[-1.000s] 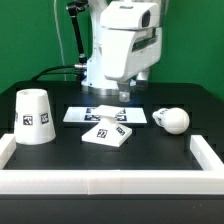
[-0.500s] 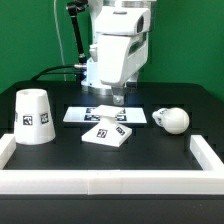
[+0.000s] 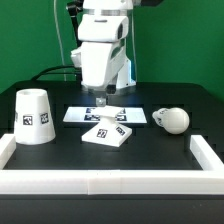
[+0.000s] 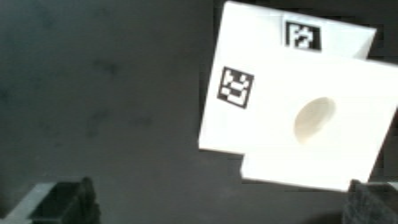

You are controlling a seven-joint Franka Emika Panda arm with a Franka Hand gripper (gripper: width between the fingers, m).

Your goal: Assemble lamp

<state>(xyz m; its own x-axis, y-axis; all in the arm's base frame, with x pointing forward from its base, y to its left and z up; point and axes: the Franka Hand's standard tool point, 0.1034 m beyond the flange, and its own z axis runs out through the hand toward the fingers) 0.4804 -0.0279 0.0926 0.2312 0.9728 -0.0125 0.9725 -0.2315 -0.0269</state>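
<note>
Two fingers of the gripper stand wide apart with nothing held between them. The gripper hangs just above the far edge of the square base, over the bare black table right beside the base. The base lies flat on the black table, with its tags and oval hole facing up. Well off to the exterior view's left of the base stands the shade, wide end down. To the exterior view's right of the base lies the bulb, apart from it.
</note>
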